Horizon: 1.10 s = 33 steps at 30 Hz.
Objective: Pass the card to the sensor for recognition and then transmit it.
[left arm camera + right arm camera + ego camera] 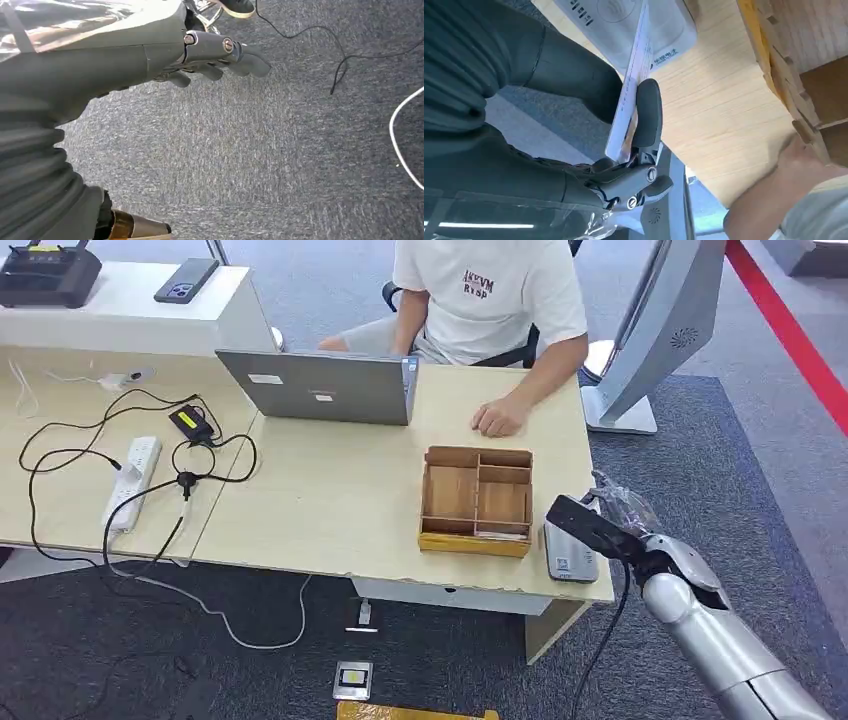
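My right hand hovers over the table's front right corner. It pinches a thin pale card between the thick thumb and a dark finger. The card stands on edge just above the grey card sensor, whose printed face lies right beneath it. I cannot tell whether card and sensor touch. My left hand hangs over the grey carpet, fingers loosely stretched, holding nothing.
A wooden compartment box stands just left of the sensor. A person in a white shirt sits across the table, one hand resting on the table behind the box. A laptop, a power strip and cables lie to the left.
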Each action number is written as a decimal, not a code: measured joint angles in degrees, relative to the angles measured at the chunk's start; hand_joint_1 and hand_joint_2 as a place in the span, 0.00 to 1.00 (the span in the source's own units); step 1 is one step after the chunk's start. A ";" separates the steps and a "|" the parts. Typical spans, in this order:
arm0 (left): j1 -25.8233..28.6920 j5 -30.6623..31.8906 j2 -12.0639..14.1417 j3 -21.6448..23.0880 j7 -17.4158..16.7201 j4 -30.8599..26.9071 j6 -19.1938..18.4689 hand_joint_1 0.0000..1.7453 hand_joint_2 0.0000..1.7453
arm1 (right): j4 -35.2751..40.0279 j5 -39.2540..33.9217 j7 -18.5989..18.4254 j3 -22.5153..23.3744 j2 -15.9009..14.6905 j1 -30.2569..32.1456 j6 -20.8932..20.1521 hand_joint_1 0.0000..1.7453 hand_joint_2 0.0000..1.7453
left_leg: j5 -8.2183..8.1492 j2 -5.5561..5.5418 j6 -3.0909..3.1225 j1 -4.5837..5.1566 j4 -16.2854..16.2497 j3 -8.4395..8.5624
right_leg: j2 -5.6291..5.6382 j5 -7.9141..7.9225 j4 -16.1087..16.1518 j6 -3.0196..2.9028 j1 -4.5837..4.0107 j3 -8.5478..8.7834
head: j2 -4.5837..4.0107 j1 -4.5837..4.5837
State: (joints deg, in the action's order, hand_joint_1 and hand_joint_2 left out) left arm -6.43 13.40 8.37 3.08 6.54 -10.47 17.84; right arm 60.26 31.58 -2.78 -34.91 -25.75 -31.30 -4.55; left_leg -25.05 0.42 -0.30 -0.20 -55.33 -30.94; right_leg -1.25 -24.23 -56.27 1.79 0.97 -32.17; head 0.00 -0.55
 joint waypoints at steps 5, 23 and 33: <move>0.00 -0.17 0.00 0.00 0.00 0.00 0.00 0.00 1.00 | -0.26 0.70 0.24 -0.02 0.24 0.01 0.04 1.00 1.00 | 0.00 0.00 0.00 0.00 0.00 0.00 | 0.00 0.00 0.00 0.00 0.00 0.00 | 0.00 -0.02; -0.06 -0.39 -0.46 0.00 0.68 0.00 0.33 0.00 1.00 | -2.54 1.70 0.24 -0.96 1.53 3.07 1.88 1.00 1.00 | 0.00 0.00 0.00 0.00 0.00 0.00 | 0.00 0.00 0.01 0.00 0.00 0.00 | 0.00 0.00; -0.07 -0.35 -0.63 0.00 0.83 0.00 0.61 0.00 1.00 | -2.51 1.14 -0.66 -0.96 1.64 3.69 2.12 1.00 1.00 | 0.00 0.02 0.00 0.00 0.00 0.02 | 0.00 0.00 0.01 0.00 0.00 0.01 | 0.00 0.00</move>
State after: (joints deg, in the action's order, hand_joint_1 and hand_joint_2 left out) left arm -6.50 13.05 7.74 3.08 7.37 -10.47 18.45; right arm 57.75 32.72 -3.43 -35.87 -24.11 -27.61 -2.43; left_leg -25.05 0.44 -0.30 -0.20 -55.33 -30.91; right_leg -1.25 -24.23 -56.26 1.79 0.97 -32.16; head 0.00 -0.55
